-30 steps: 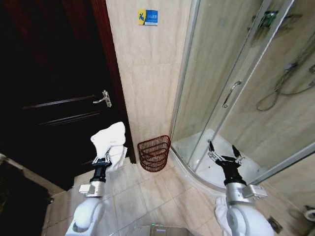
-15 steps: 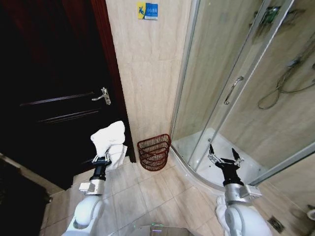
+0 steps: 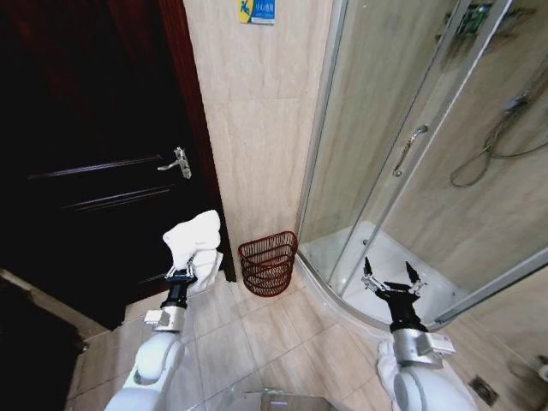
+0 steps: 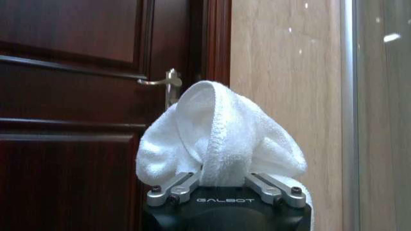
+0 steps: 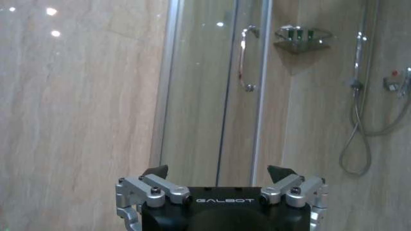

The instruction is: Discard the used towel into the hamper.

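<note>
In the corner of the bathroom, against the beige tiled wall between the dark wooden door and the glass shower enclosure, the hamper stands upright on the floor tiles. The left end effector is raised in front of the door, just to the left of the hamper and apart from it, its fingers clamped on a bunched white towel that bulges above them. The right end effector hovers before the shower tray, fingers spread wide and holding nothing.
</note>
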`<state>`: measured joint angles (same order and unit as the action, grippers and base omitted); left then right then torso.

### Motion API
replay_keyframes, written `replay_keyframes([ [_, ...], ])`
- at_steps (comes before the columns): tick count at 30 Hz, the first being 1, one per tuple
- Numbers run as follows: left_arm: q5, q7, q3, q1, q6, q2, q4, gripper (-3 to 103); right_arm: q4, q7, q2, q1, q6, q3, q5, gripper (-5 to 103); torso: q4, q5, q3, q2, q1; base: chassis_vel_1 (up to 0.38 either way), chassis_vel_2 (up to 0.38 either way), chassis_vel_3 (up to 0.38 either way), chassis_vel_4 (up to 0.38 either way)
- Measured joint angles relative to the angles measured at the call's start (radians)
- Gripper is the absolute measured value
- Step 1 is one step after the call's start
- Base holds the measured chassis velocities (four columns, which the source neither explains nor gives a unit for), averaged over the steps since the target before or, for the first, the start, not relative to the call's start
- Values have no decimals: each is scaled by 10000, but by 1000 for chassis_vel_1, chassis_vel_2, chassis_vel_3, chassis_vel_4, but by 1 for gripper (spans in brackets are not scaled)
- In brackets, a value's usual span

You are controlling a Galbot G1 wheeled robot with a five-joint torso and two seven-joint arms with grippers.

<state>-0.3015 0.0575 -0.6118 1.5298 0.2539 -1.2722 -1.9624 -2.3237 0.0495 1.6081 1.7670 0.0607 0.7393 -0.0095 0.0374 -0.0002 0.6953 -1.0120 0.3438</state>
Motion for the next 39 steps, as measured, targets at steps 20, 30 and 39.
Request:
replay_keyframes([
  [20, 30, -1047, 43, 168, -1284, 171, -522, 7, 884, 28, 0, 471, 1417, -493, -470, 100, 0, 2, -537, 961, -422, 0, 0, 0, 0],
  [30, 245, -1036, 235, -6, -1183, 40, -298, 7, 809, -25, 0, 373, 1339, -403, -359, 100, -1, 2, -813, 1446, -636, 0, 0, 0, 0],
  [39, 262, -1056, 154, -180, -885, -48, -204, 7, 554, -34, 0, 329, 1137, -358, -218, 100, -1, 2, -1033, 1840, -807, 0, 0, 0, 0],
])
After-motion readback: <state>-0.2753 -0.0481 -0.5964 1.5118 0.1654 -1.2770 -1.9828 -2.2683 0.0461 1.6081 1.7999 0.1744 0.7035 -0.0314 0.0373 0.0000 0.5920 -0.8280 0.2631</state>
